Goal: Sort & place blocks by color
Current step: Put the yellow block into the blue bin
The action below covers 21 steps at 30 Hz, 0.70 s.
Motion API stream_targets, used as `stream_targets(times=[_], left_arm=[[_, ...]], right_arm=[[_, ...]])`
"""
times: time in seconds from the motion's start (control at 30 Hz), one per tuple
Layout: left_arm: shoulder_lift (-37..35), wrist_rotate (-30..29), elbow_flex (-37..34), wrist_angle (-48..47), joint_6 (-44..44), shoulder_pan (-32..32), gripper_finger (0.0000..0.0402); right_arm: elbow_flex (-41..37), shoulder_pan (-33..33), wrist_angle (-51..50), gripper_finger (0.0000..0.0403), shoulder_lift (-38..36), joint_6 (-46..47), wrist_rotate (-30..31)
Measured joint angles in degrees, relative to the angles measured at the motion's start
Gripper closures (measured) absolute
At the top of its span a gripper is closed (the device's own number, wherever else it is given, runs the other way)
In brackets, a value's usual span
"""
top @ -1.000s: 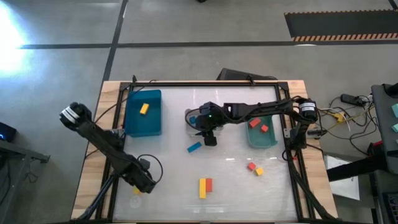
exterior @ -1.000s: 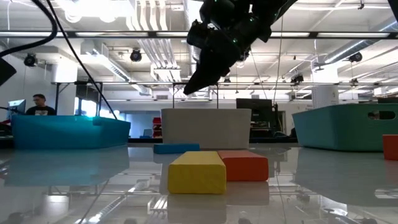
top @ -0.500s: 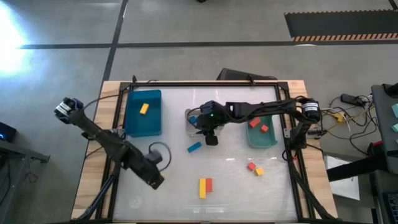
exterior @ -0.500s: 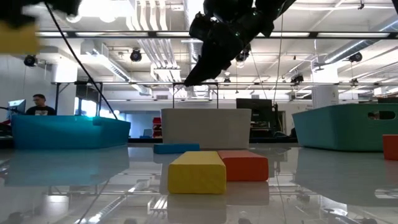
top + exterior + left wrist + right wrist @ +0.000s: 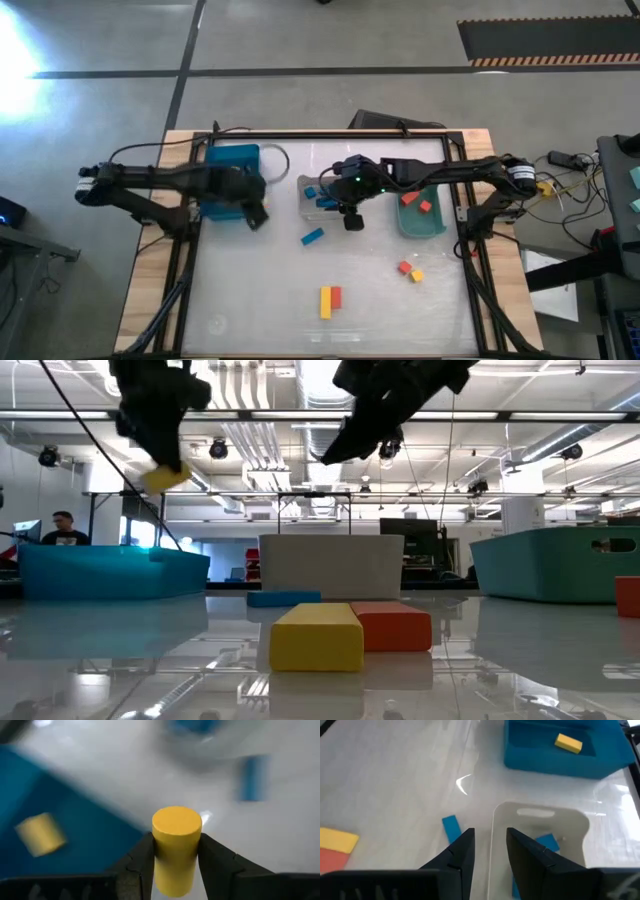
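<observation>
Left gripper [image 5: 175,865] is pinching a yellow cylinder [image 5: 176,847] across its smooth, rigid, light sides; right gripper [image 5: 489,852] is hovering, jaws narrow, empty.

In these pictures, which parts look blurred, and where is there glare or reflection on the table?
Left wrist view: the yellow block in the left tool is sharp, while the blue bin and table behind are smeared. Low view: the glossy table mirrors the ceiling lights, and the left arm's yellow block is slightly soft. Right wrist view: a bright glare streak lies on the table.
</observation>
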Motion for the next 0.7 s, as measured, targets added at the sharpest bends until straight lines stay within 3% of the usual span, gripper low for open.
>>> stream_targets(times=[0.13, 0.37, 0.53, 0.7], left_arm=[[0.5, -1.4, -2.3, -2.6, 12.0, 12.9, 0.0298], [6.4, -1.4, -5.1, 3.9, 41.3, 31.7, 0.0298], [12.1, -1.6, -5.8, 7.9, 58.6, 38.8, 0.0295], [18.1, -2.9, -5.8, 14.3, 66.3, 41.2, 0.0284]], right_arm=[[-4.5, 0.0, 1.7, 0.0298, -3.9, 1.6, 0.0], [-12.2, 0.0, 9.9, 0.03, -10.3, 3.2, 0.0], [-15.6, 0.0, 11.7, 0.0306, -14.7, 3.2, 0.0], [-18.0, 0.0, 11.7, 0.0312, -17.8, 3.2, 0.0]])
